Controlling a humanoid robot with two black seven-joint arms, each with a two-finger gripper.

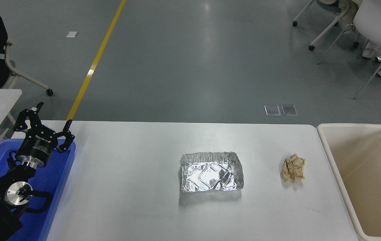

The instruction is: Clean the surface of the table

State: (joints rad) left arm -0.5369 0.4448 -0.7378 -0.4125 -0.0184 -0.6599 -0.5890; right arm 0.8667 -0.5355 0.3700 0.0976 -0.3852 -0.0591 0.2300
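- On the table surface [127, 187], which fills the middle of my view, two bits of rubbish are left: a foil tray [212, 171] near the centre and a crumpled paper wad [293, 167] to its right, well apart.
- Beige bin [371, 180] at the table's right end looks empty from here, so I'd judge nothing is cleared yet.
- Left gripper [52, 115] hangs over the blue bin [53, 177], fingers spread, holding nothing.
- Right gripper is out of my view.
- Both pieces to go; the wad lies nearest the bin.
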